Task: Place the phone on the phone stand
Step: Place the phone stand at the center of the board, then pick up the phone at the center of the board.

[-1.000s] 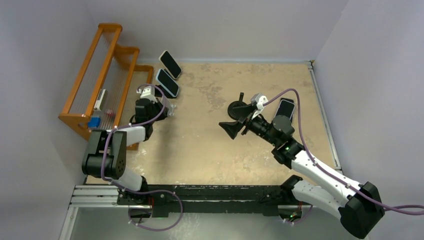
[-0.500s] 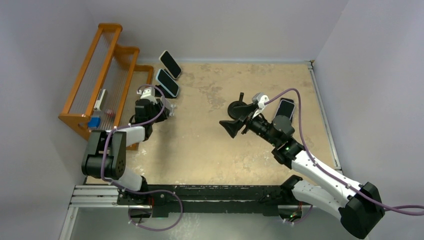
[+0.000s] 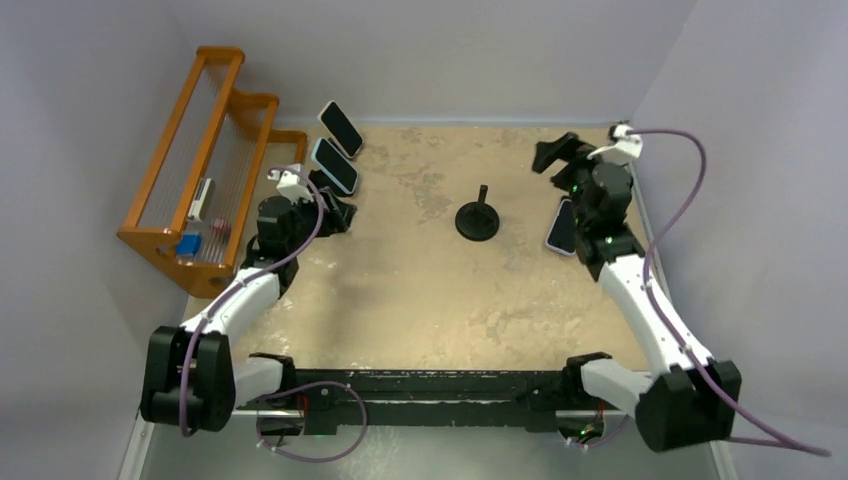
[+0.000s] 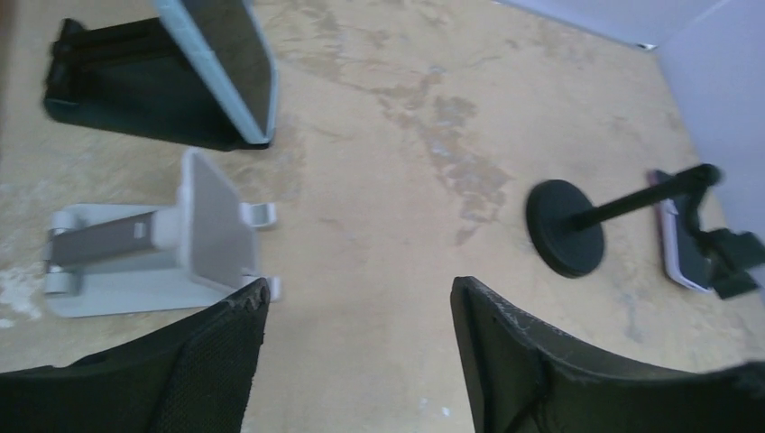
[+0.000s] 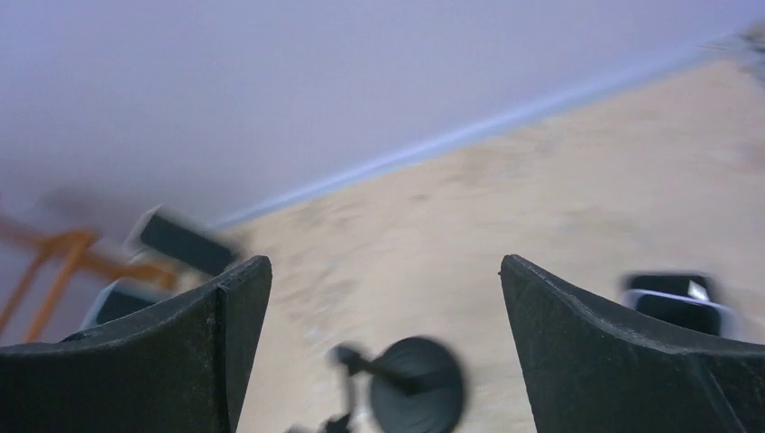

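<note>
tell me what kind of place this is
Probably a robotics lab test cell: two robot arms bolted to a rail, plain panels walling in a worn tabletop, and staged props like a propped phone and an orange rack.

Left arm [image 3: 235, 305] and right arm [image 3: 650, 310]: white link shells, black joint housings, and a large black joint block at each base. A purple cable [image 3: 668, 131] runs loosely along each arm to a white camera mount [image 3: 291, 180] at the wrist. Green indicator lights [image 3: 578, 188] show on the right arm. Left gripper [image 4: 356, 289] and right gripper [image 5: 383, 262]: matte black jaws; the left pair has a meshed inner face. Both bases sit on a black rail [image 3: 430, 385].
</note>
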